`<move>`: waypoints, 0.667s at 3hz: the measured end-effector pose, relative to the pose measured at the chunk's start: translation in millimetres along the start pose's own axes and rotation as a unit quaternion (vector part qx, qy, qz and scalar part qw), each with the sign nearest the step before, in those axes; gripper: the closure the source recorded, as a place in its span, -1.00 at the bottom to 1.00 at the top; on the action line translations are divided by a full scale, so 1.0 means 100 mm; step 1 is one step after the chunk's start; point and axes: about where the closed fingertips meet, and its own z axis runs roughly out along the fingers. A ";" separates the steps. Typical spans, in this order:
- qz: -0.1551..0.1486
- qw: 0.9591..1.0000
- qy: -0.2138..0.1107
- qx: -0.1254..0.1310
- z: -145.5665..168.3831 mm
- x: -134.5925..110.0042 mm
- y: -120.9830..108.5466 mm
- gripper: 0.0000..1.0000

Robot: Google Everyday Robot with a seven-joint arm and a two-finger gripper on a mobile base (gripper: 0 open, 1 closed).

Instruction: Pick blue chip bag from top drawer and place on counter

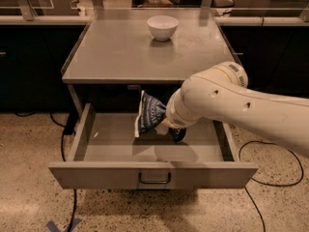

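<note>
One blue chip bag (149,114) is held upright inside the open top drawer (96,174), its middle clamped between the jaws of the gripper (169,126).

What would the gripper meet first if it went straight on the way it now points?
The drawer's floor: the gripper, down inside the open top drawer, points mostly down at it.

Looks like a robot test lab, kitchen-style: speckled terrazzo floor (29,197) w/ loose cables (62,146), tape scrap (53,224) bottom left, dark cabinets (29,66) across the back. Gripper (170,127) mid-frame, inside the top drawer (111,139).
</note>
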 end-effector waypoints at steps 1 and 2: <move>0.002 1.000 -0.006 0.019 -0.13 -0.03 -0.04 1.00; 0.005 0.999 -0.012 0.041 -0.28 -0.07 -0.12 1.00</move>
